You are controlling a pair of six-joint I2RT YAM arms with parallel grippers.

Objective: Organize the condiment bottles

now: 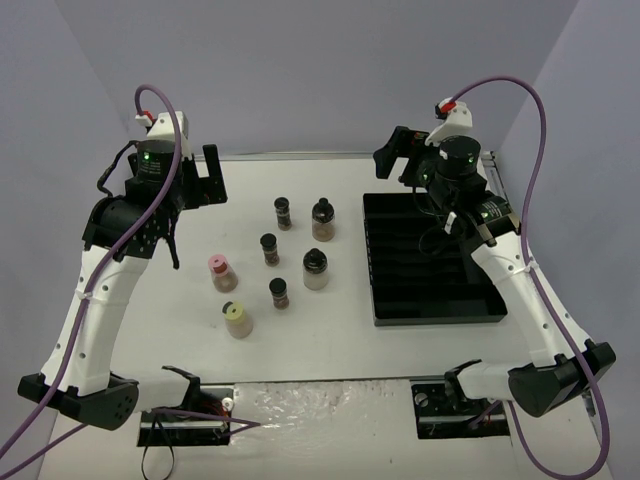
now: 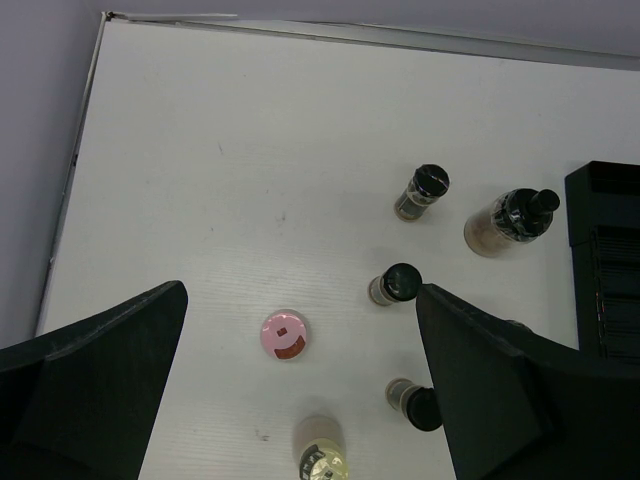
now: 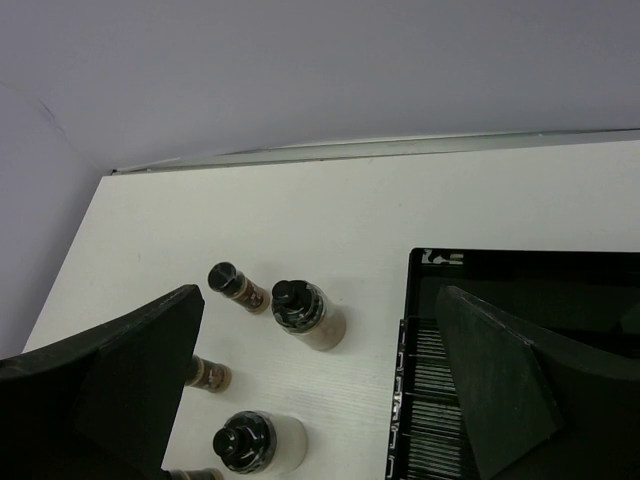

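- Your left gripper (image 1: pixel 198 182) hangs above the far left part of the table (image 1: pixel 300 175). Its jaws are spread wide and grip nothing.
- From its wrist camera, the two dark fingers (image 2: pixel 90 390) frame the bottles from above and touch none of them.
- Your right gripper (image 1: pixel 397 158) hovers over the far left corner of the black slotted tray (image 1: pixel 435 305). Its jaws also gape wide and hold nothing.
- All seven condiment bottles (image 1: pixel 269 248) stand upright in a loose cluster on the table, left of the tray and outside it.
- The five black-capped jars (image 1: pixel 316 269) form the cluster's middle and right. The two larger ones stand nearest the tray.
- The pink-capped jar (image 1: pixel 221 271) stands at the cluster's left. The yellow-capped jar (image 1: pixel 237 319) is just nearer to you than it.
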